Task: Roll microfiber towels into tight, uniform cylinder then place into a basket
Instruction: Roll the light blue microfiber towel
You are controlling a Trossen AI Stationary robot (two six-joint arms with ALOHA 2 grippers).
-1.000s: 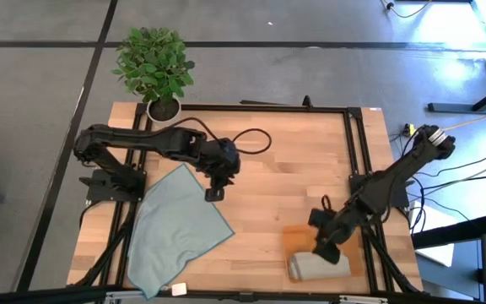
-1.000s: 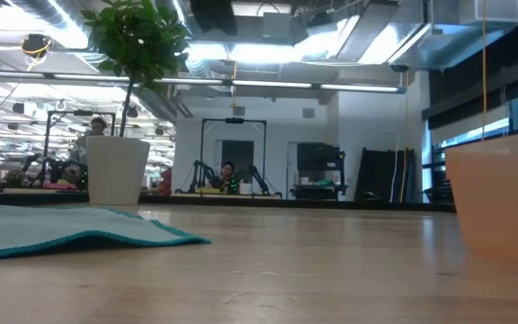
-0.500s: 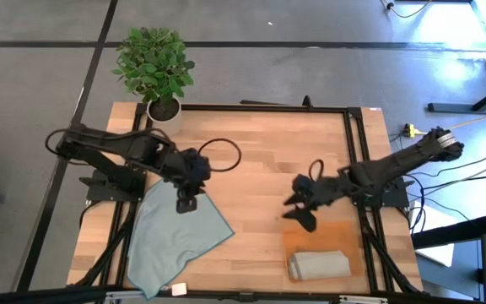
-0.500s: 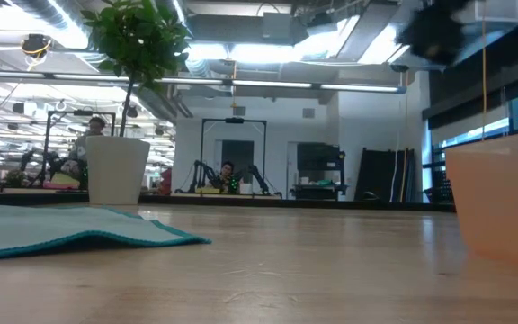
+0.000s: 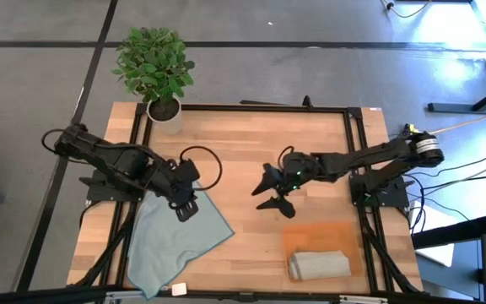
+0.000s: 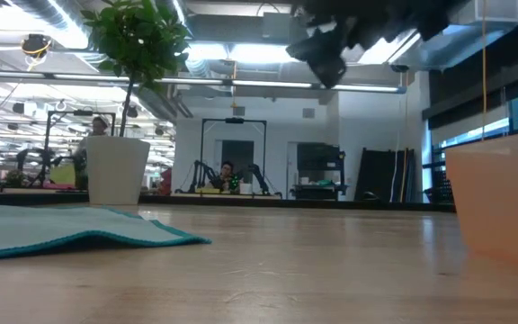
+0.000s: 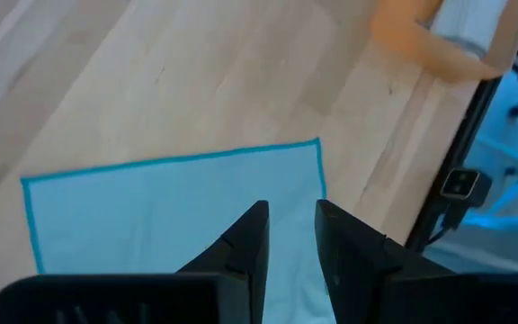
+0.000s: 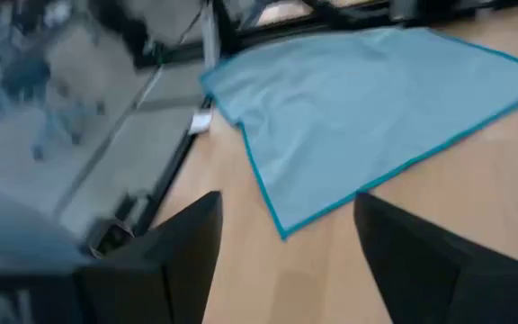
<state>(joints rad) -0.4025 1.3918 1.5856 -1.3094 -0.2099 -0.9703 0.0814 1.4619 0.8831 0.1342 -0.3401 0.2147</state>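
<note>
The pale blue-grey towel (image 5: 175,241) lies spread flat on the table's near left part; it also shows in the low view (image 6: 70,229), the left wrist view (image 7: 169,207) and the right wrist view (image 8: 376,99). The grey-beige towel (image 5: 319,265) lies rolled up in the orange-brown basket (image 5: 323,235) at the near right. My left gripper (image 5: 186,207) hovers over the blue towel's far corner, its fingers (image 7: 250,243) a little apart. My right gripper (image 5: 268,192) is open and empty, raised over the table's middle (image 6: 331,45).
A white pot with a green plant (image 5: 164,108) stands at the far left corner. A small white tag (image 5: 178,289) lies at the near edge by the blue towel. Bare wood lies between the towel and the basket.
My right gripper has left the rolled grey-beige towel in the basket and swung up and toward the table's middle and far side. My left gripper has gone toward the table's left and near edge, over the blue towel's far corner. Both towels stay still.
</note>
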